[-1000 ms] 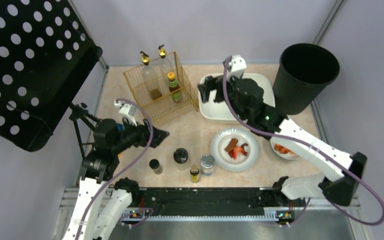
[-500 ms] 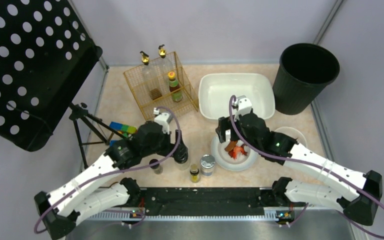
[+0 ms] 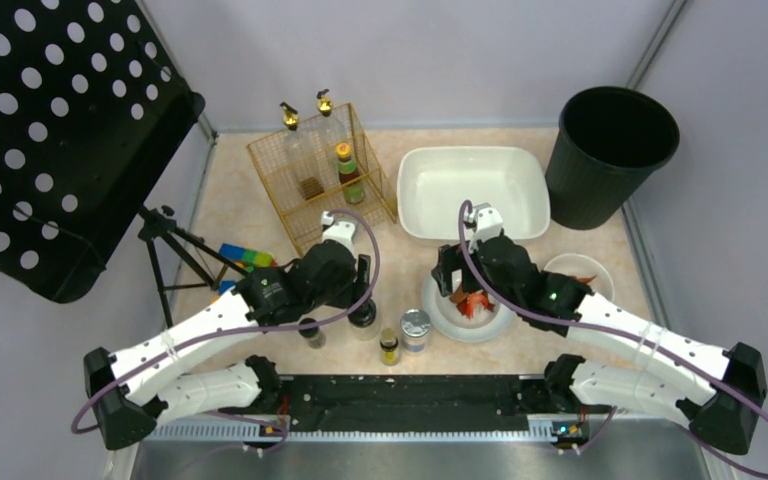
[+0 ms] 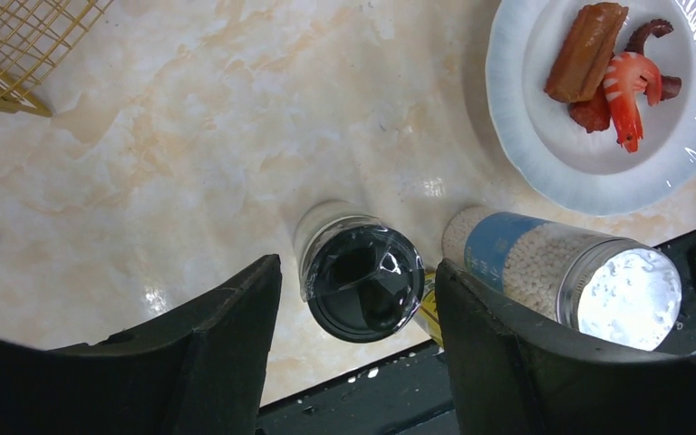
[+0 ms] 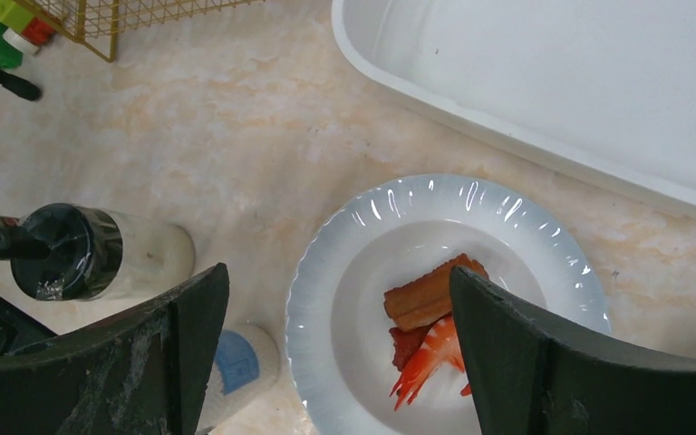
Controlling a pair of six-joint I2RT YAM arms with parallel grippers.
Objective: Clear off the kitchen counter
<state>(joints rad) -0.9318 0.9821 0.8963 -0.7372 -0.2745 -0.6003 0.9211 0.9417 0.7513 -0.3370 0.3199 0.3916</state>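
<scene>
Your left hand [image 4: 358, 294] is spread wide and holds nothing. Its fingers [image 4: 227, 317] stand either side of the black-lidded jar [image 4: 362, 283], apparently without touching it. The jar looks clear, rigid and smooth, so likely slippery; close squarely on the body below the lid. A blue-labelled jar [image 4: 544, 272] stands just beside it. Your right hand [image 5: 335, 299] hangs spread and empty over the white plate [image 5: 435, 186] of shrimp [image 5: 426, 358]. Treat that plate as brittle and take it by the rim. Everything sits on the desk [image 4: 190, 154], a hard, glossy marble-patterned top between grey walls, where things will probably slide.
</scene>
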